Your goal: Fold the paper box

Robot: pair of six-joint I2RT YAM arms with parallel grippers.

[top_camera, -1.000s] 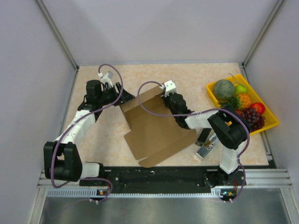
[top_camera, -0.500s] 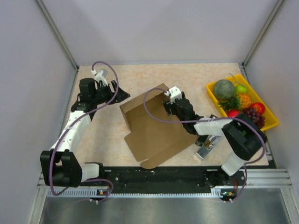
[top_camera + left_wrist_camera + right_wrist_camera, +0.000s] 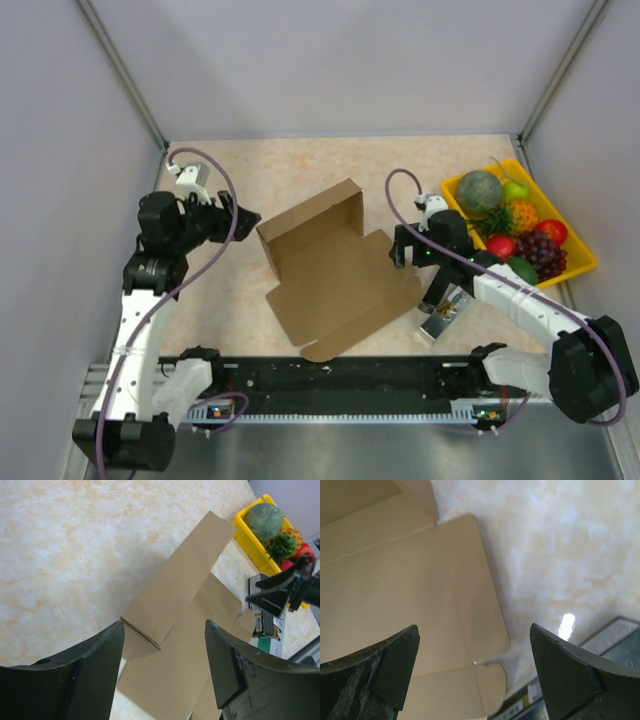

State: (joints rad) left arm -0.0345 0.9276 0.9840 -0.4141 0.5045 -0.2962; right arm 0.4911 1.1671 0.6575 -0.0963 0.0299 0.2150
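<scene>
- Left gripper (image 3: 163, 624): fingers apart, holding nothing; the paper box (image 3: 330, 270) lies on the desk (image 3: 300, 170) just ahead of its tips.
- Right gripper (image 3: 473, 627): fingers spread wide, empty, above the box's edge flap.

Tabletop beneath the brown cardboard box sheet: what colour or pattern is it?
Cream-and-peach marbled tabletop, clearest in the left wrist view.

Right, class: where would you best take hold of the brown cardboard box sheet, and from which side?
The upright far wall of the brown cardboard box sheet, probably from above at its left end, nearest the left gripper: it stands as a thin edge fingers can straddle; the base and near flaps lie flat.
</scene>
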